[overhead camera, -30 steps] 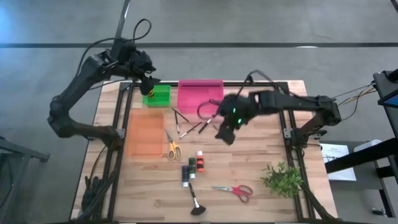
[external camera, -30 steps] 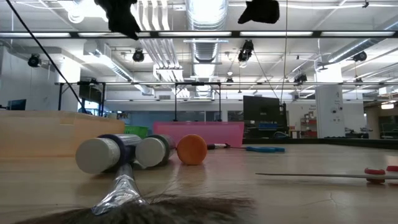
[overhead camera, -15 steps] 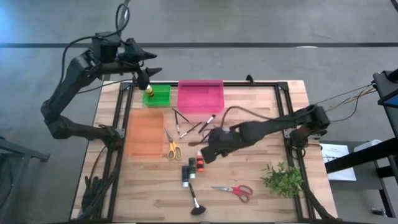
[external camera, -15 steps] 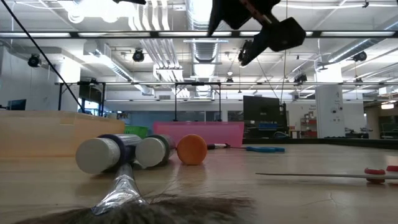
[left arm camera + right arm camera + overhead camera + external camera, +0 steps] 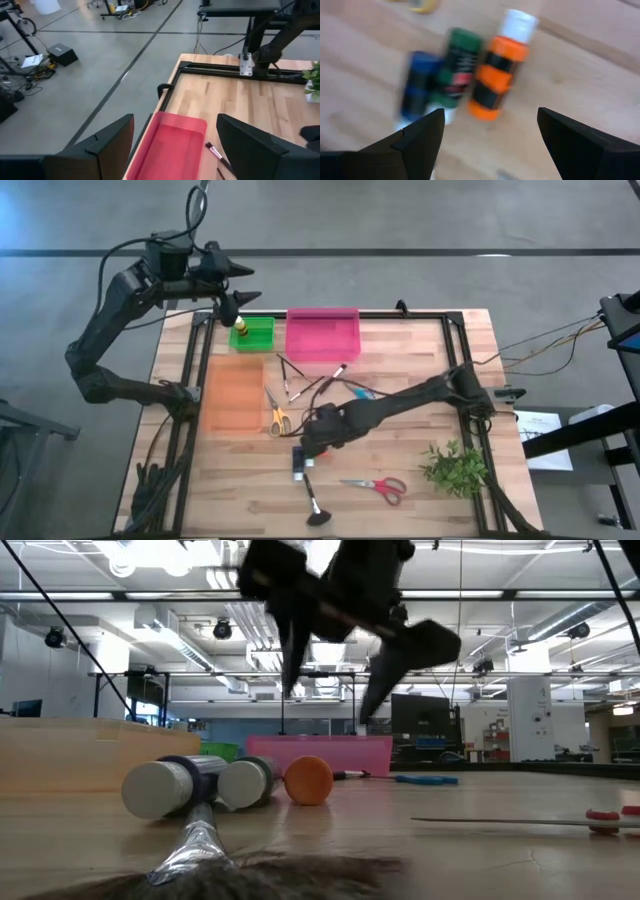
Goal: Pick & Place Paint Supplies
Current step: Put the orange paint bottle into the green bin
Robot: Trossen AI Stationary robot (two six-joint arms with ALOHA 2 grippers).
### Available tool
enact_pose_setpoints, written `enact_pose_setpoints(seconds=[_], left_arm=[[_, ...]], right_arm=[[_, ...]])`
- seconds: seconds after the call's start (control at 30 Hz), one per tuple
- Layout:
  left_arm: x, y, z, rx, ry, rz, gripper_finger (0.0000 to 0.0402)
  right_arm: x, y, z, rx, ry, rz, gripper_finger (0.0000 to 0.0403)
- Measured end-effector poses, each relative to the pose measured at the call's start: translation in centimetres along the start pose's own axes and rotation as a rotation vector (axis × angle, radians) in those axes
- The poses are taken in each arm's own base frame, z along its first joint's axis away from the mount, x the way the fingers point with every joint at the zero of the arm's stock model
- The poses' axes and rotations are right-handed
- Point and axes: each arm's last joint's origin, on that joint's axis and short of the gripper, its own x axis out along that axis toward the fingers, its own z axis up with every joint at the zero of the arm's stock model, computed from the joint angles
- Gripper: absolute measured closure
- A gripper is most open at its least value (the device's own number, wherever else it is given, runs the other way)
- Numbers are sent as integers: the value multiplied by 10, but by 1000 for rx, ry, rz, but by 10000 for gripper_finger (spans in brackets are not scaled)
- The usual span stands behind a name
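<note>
Right hand [image 5: 330, 705] has dropped (fingers spread, empty) over the cylindrical orange bottle [image 5: 498, 66]

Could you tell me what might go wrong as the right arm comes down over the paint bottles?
The orange bottle, green bottle and blue bottle lie side by side, so the open right tool could nudge or roll a neighbour. A brush lies right beside them and might get swept aside.
</note>
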Motion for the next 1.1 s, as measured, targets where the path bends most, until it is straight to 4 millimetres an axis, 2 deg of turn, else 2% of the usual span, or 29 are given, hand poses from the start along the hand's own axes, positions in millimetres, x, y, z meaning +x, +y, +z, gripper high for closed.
enact_pose_setpoints(seconds=[0.17,0.4,0.7,0.87,1.1], left_arm=[[0,-1,0,4,-3,-9,110],[0,-1,0,14,-3,-10,110],[0,-1,0,27,-3,-11,110],[0,-1,0,27,-3,-11,110],[0,-1,0,27,-3,-11,110]], right_arm=[[22,1,0,-6,1,-70,90],[41,2,-1,-16,2,-104,90],[50,-10,-1,-98,-10,-169,90],[53,-12,-1,-183,-1,-177,90],[54,-15,4,-211,2,-191,93]])
